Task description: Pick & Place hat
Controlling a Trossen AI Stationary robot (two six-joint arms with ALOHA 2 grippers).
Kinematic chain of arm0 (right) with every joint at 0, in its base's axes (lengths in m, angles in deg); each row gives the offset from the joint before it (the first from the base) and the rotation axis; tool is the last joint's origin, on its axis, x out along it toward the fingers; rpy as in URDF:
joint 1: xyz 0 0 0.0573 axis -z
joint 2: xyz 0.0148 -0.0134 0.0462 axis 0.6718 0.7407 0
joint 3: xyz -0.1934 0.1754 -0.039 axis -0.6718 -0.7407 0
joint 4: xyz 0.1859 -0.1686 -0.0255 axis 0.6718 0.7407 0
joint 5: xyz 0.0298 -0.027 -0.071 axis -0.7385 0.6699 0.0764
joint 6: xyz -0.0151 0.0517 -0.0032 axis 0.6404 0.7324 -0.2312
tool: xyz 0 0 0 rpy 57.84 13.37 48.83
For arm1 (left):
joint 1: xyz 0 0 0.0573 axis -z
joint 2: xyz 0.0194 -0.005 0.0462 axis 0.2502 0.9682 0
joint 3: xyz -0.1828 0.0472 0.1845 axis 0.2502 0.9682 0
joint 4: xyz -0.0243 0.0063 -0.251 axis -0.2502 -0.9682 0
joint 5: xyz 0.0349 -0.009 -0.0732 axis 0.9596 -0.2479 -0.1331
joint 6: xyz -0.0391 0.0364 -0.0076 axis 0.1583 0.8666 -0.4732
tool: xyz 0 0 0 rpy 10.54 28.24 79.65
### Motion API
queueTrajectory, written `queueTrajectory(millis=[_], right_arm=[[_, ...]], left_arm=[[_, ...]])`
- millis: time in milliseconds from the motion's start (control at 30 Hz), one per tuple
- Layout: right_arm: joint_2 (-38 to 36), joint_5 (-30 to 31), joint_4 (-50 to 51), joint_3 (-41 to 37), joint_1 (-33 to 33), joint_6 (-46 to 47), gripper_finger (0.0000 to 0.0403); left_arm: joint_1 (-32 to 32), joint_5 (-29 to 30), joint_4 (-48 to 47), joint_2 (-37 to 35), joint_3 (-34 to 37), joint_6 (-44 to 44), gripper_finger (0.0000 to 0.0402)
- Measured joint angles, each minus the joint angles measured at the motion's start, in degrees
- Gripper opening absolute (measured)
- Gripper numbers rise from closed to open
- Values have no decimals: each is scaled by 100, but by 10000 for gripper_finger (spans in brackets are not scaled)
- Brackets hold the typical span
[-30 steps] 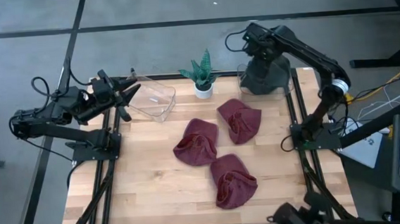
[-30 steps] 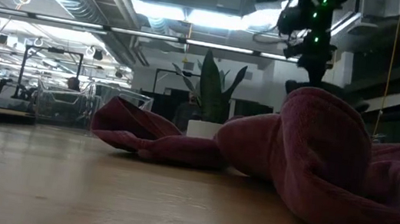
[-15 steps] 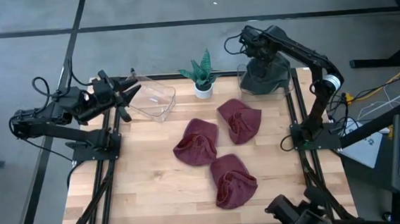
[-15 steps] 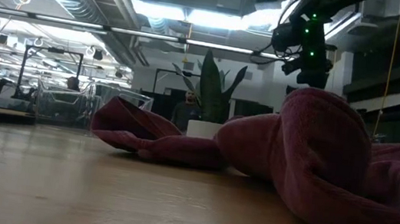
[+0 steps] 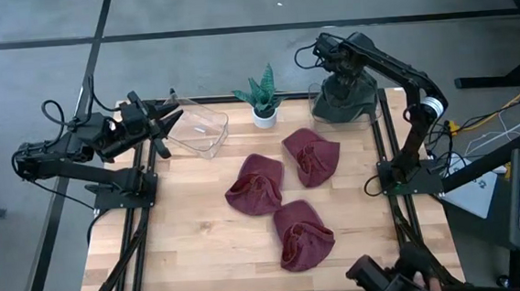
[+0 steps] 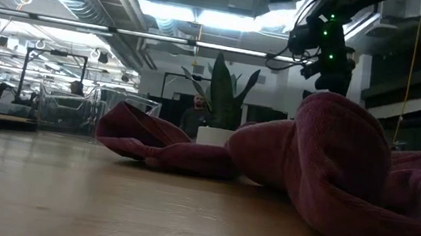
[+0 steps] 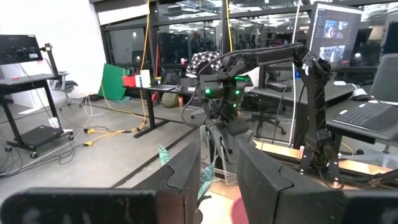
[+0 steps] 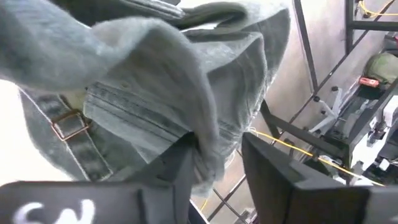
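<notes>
bright ceiling glare, blurred foreground, soft shadows

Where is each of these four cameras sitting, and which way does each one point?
High view: above, looking down at the table; shows both arms.
Low view: table-top height, looking across maroon hats; right gripper overhead.
Left wrist: past the left gripper toward the right arm.
Right wrist: the right gripper's fingers at the grey hat.
Shared: high and low both show the plant.

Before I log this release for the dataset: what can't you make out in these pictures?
- Whether the grey denim hat has left the right gripper: in the right wrist view, cloth sits between its fingers.
- The clear plastic container: in the low view, the maroon knit hats block it.
- The left gripper: too small in the high view.
</notes>
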Motion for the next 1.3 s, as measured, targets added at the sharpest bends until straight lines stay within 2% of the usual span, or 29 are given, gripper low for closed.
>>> queueTrajectory(millis=[267,467,567,700,867,967,1300], right_arm=[[-257,48,35,0,-38,7,183],[-708,-39,5,0,-41,437,199],[-981,-503,-132,0,-94,694,200],[-1320,-1413,-463,0,-256,925,200],[-1597,-2334,-856,0,-657,1221,200],[-1643,-2682,-1019,0,-1005,1389,200],[-1644,-2659,-1313,0,-2354,2134,200]], left_arm=[[0,-125,-33,0,0,-4,100],[0,-122,-142,-2,0,-6,109],[0,-120,-214,-4,0,-110,113],[0,-127,-484,-4,0,-398,113],[0,-550,-1088,-11,0,-927,107],[0,-880,-1349,-15,0,-913,106],[1,-1710,-2222,-7,0,-875,104]])
